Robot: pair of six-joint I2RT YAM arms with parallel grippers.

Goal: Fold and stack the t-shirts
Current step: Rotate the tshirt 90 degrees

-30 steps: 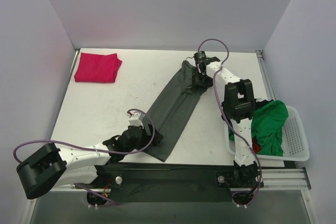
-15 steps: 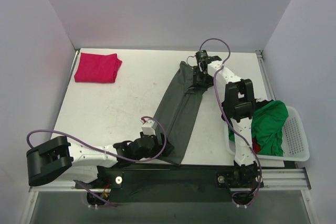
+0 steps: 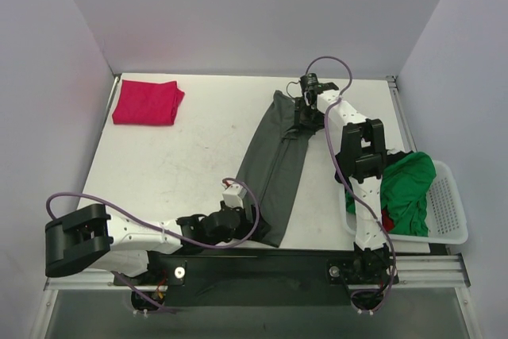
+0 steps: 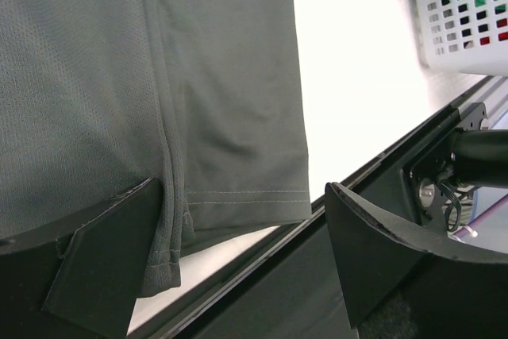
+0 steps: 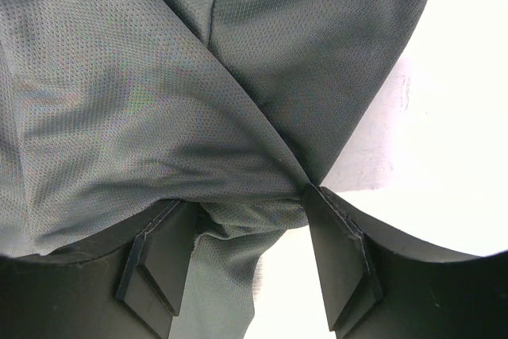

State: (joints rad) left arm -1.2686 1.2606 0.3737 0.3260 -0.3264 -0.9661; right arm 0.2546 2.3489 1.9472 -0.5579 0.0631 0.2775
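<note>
Several shirts show from above. A dark grey-green mesh-knit t-shirt (image 3: pixel 274 164), folded into a long narrow strip, lies on the white table (image 3: pixel 175 156), running from about 1 o'clock down to 6 o'clock at the near edge. A magenta-red t-shirt (image 3: pixel 147 102), folded into a flat rectangle, sits in the 10 o'clock corner, well apart from the strip. A bright green t-shirt (image 3: pixel 409 184) is crumpled over the rim of a white perforated plastic basket (image 3: pixel 448 212) at 4 o'clock.

The left gripper (image 3: pixel 242 224) is at the strip's near end. In its wrist view its jaws stand wide apart, with the stitched hem lying flat between them and one finger (image 4: pixel 103 263) overlapping the cloth's edge.

The right gripper (image 3: pixel 304 121) is at the far end of the strip. It pinches a bunched wad of the fine dimpled knit, and creases fan out from its fingers (image 5: pixel 333 252).
</note>
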